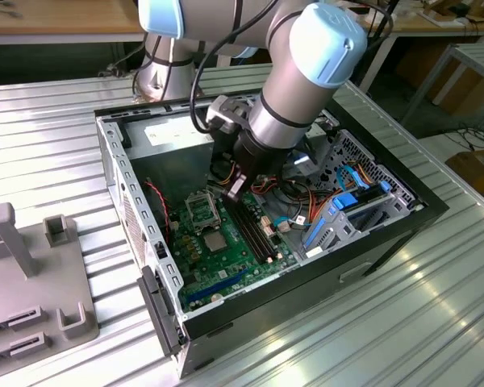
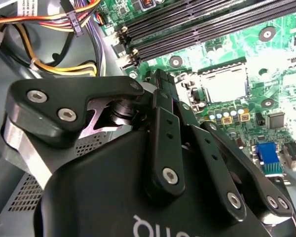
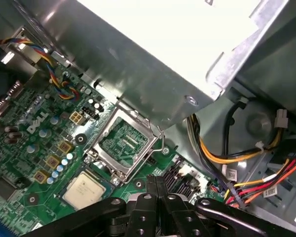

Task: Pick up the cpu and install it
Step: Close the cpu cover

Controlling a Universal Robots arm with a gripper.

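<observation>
Pincer [image 3: 157,183] hung with its fingertips pressed together, holding nothing, above the green motherboard [image 1: 226,262] inside the open computer case [image 1: 145,234]. First wrist view showed the open metal frame; the cpu [image 3: 84,190] lay flat in its socket just beside it.

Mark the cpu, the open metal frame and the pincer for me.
cpu [image 3: 84,190]: first wrist view, middle of its silver top.
metal frame: first wrist view, green board seen through it.
pincer [image 3: 156,183]: first wrist view, at its closed fingertips.

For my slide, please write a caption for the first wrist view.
Shut gripper hovers above the motherboard, near the open metal frame and the cpu in its socket beside it.
</observation>
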